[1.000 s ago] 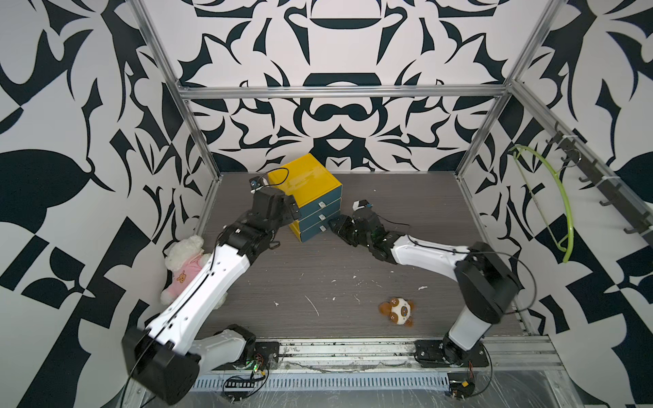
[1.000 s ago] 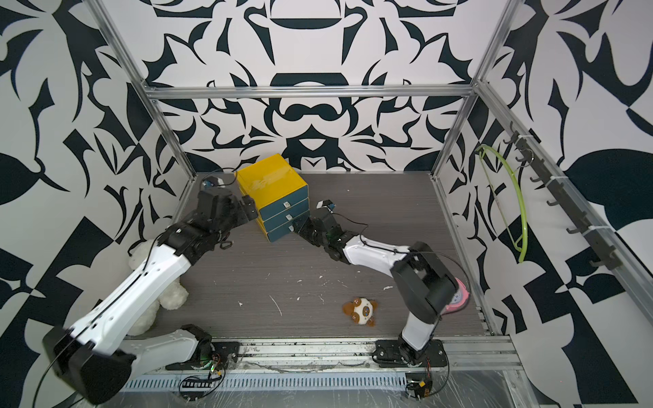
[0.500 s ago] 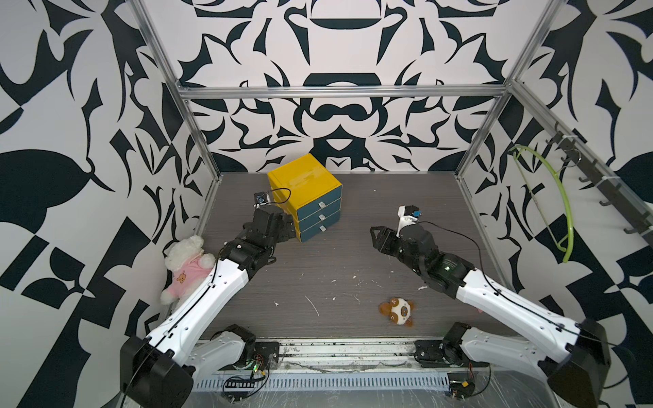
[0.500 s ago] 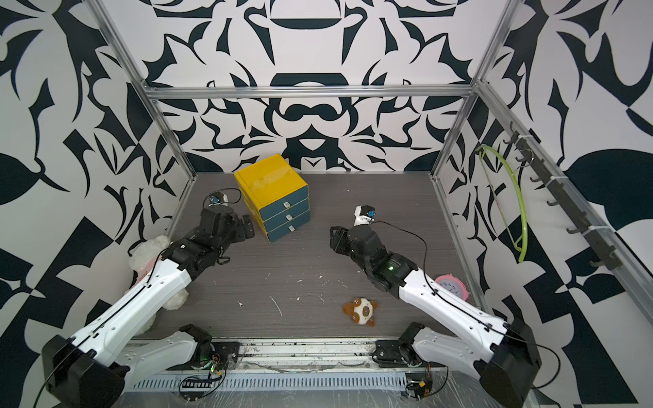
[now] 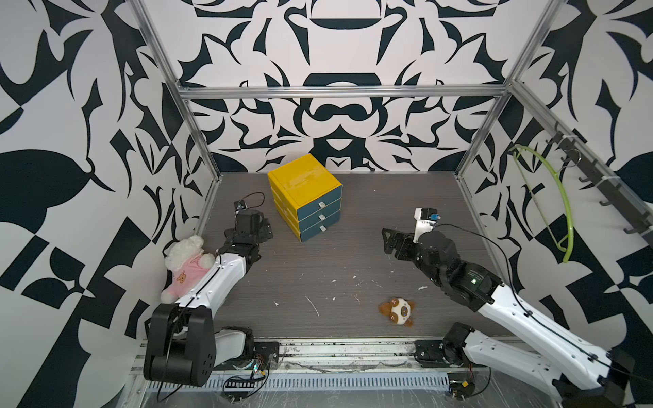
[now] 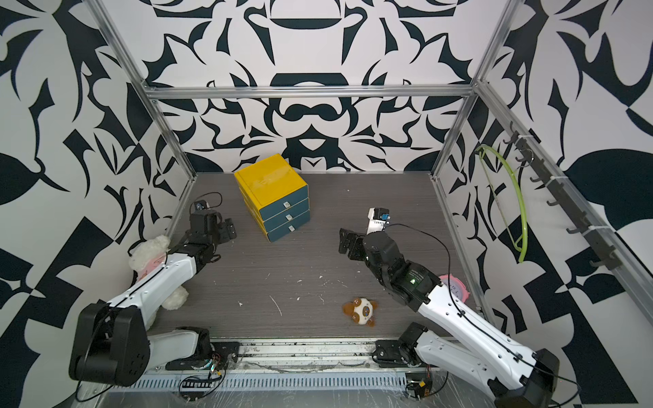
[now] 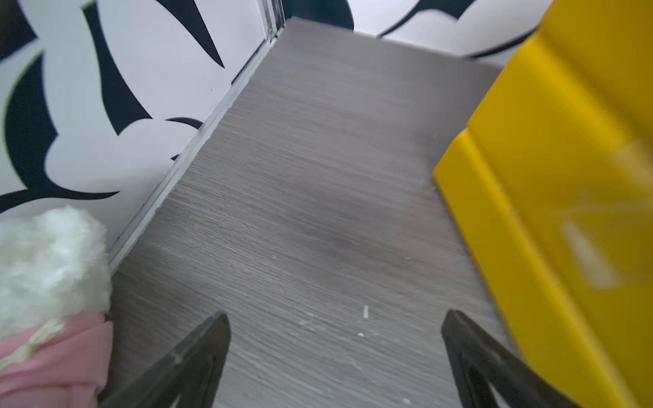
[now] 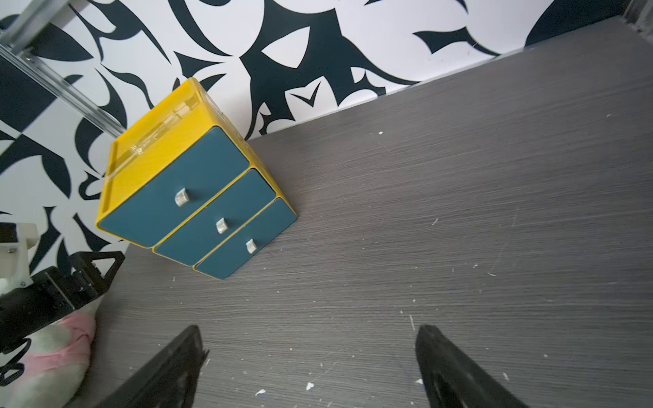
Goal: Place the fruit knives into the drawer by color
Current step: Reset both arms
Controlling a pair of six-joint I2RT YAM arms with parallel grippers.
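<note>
**A:** Top views first. What have I got?

**B:** In both top views the drawer stands with all three teal fronts shut. My left gripper sits just beside its yellow side wall, jaws wide and empty. My right gripper is well apart from the drawer, out on the side its fronts face. It too is wide with nothing in it.

**A:** And the fruit knives?

**B:** I see none on the table around the drawer. Whether they're inside, or how their long axis lies, I can't tell.

**A:** Left wrist?

**B:** The drawer's yellow wall and a white plush in pink beside the spread fingertips.

**A:** Right wrist?

**B:** The drawer's pull tabs face this camera. The left arm is nearer, but I judge the right better lined up for a pull.
</note>
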